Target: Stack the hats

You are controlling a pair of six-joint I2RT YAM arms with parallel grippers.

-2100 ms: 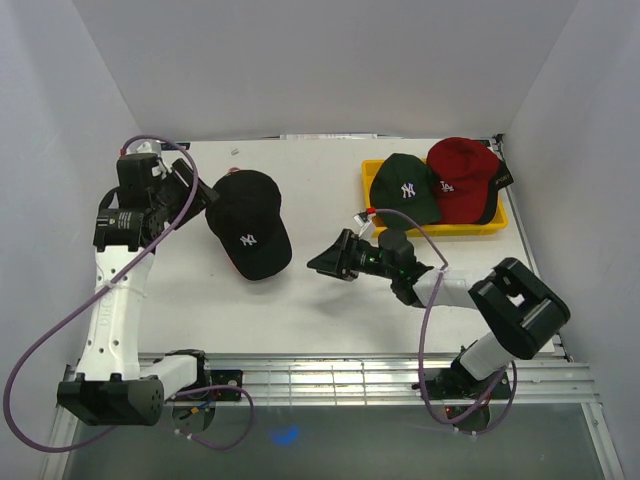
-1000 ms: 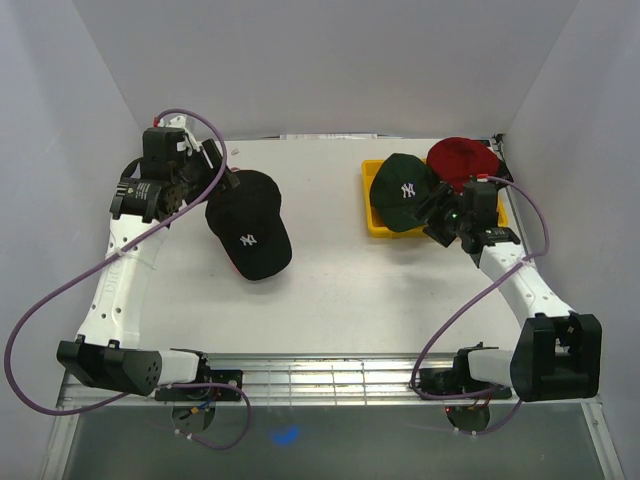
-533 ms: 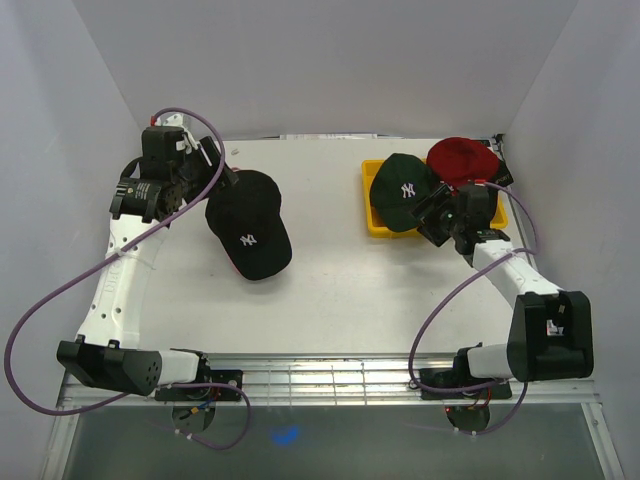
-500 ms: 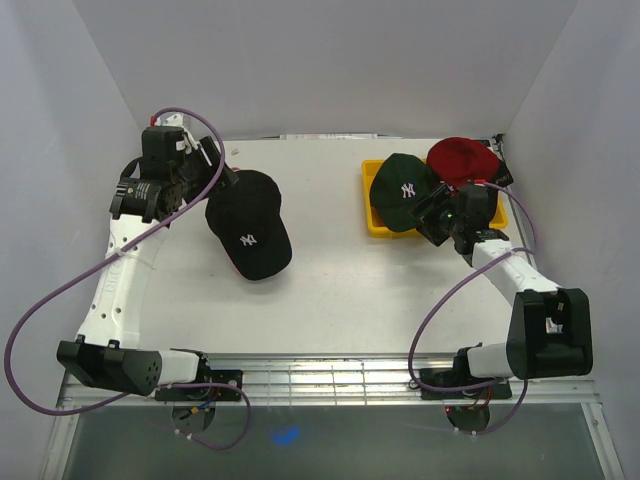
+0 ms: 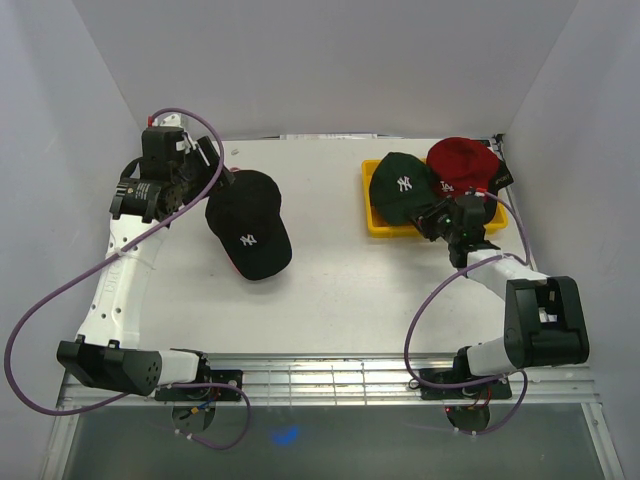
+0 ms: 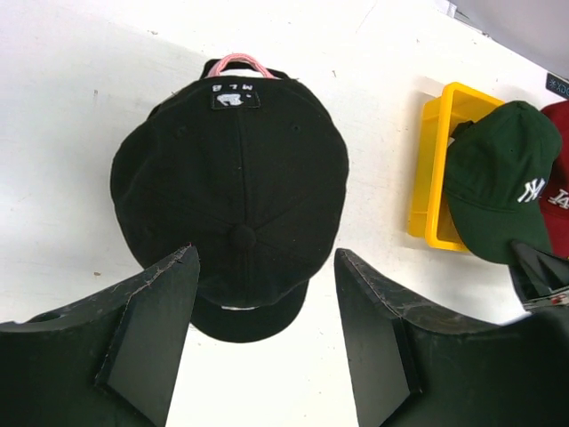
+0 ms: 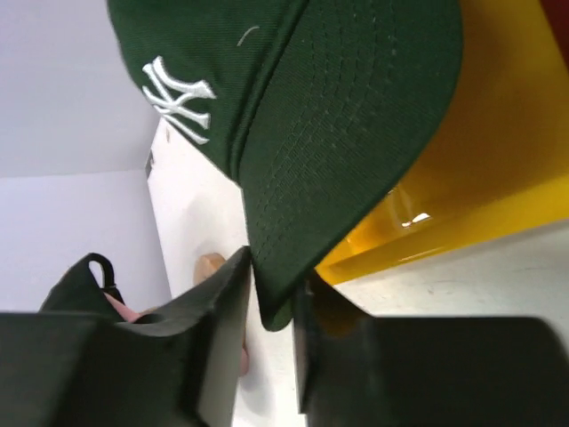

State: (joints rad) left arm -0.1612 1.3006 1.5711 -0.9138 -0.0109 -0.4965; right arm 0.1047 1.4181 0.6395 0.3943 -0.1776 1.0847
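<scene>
A black hat [image 5: 248,222] with a white NY logo sits left of centre on the table, and a pink edge [image 6: 236,60] peeks out from under its back. My left gripper [image 5: 212,176] hovers open above it, one finger on either side of its brim [image 6: 249,316] in the left wrist view. A dark green NY hat [image 5: 402,187] lies across the left end of the yellow tray [image 5: 383,229]. My right gripper [image 7: 274,294] is shut on the tip of its brim [image 7: 356,151]. A red hat [image 5: 462,165] rests in the tray beside the green one.
The yellow tray [image 7: 462,205] stands at the back right near the right wall. A bit of a pink hat shows under the black hat in the right wrist view. White walls enclose the table on three sides.
The right gripper has closed on the green hat's brim after reaching the tray, and the green hat has shifted slightly. The left arm has moved slightly.
</scene>
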